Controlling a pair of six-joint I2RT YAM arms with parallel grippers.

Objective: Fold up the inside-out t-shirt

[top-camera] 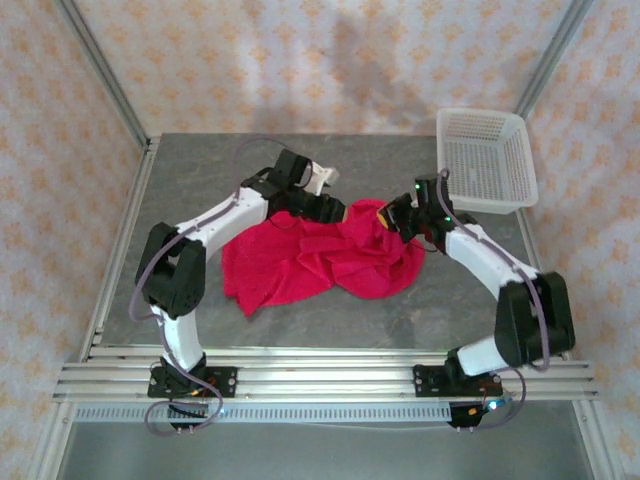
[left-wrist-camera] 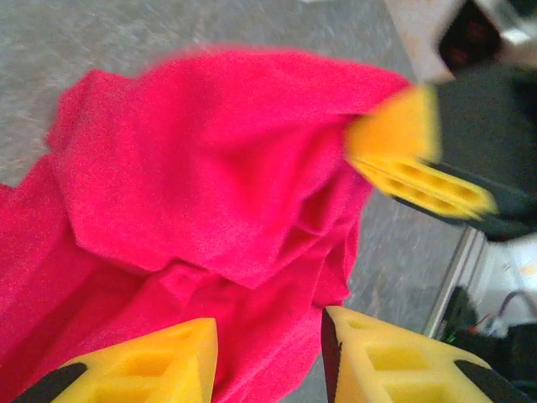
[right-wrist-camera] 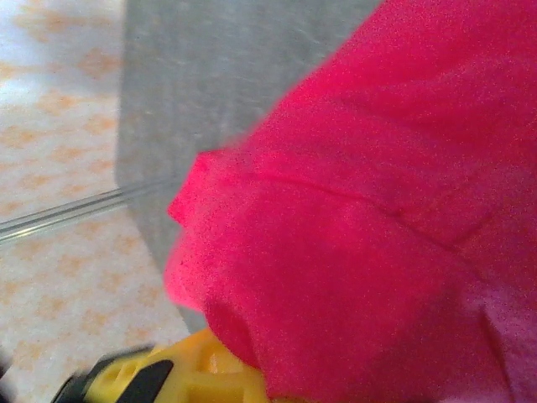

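From above I see the shirt [top-camera: 320, 262] lying crumpled in the middle of the counter [top-camera: 200, 180], bright red, between the left arm [top-camera: 215, 225] and the right arm [top-camera: 480, 255]. One corner reaches toward the near left. Both arms lean in over its far side.

My left fingers [top-camera: 333, 212] sit over the shirt's far edge. On the left wrist camera they stand apart, yellow tips low in the frame. Red cloth shows in the gap between them, and I can make out nothing pinched.

My right fingers [top-camera: 388, 214] are closed on the shirt. The left wrist camera shows them from the side, clamped on a bunched upper edge of the cloth, which falls in folds from there toward my left fingers. On the right wrist camera, which is blurred, the cloth drapes over one yellow finger at the bottom of the frame. A seam [right-wrist-camera: 336, 193] runs across the cloth, with grey counter and a patterned wall [right-wrist-camera: 50, 84] beyond.

A white basket [top-camera: 485, 160] stands at the far right corner of the counter, apart from the shirt
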